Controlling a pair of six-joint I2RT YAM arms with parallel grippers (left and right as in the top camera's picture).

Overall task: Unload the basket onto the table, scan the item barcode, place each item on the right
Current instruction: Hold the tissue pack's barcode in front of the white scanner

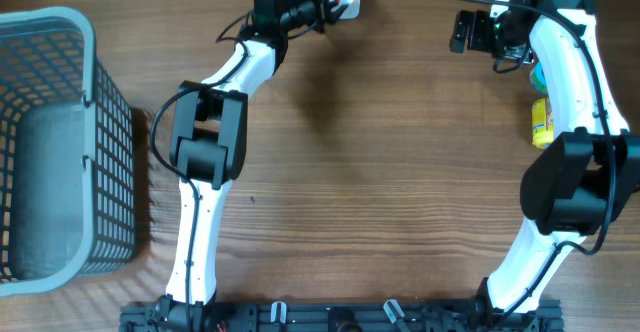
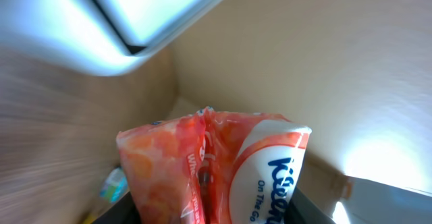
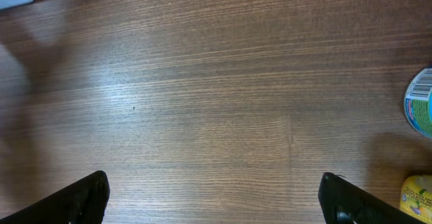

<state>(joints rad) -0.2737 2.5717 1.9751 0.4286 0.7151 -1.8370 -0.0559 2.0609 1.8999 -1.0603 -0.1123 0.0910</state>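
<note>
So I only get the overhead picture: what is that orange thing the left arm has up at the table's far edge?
Observer: The left wrist camera shows a soft orange and white packet with "On The Go" printed on it, pinched between the left fingers.
Operator: And is the right arm holding anything?
Observer: No. Its own camera shows the right fingers spread wide, with only the wooden table between them.
Operator: Anything over there to scan?
Observer: A barcode shows on a round tub at the right edge of the right wrist view.
</note>
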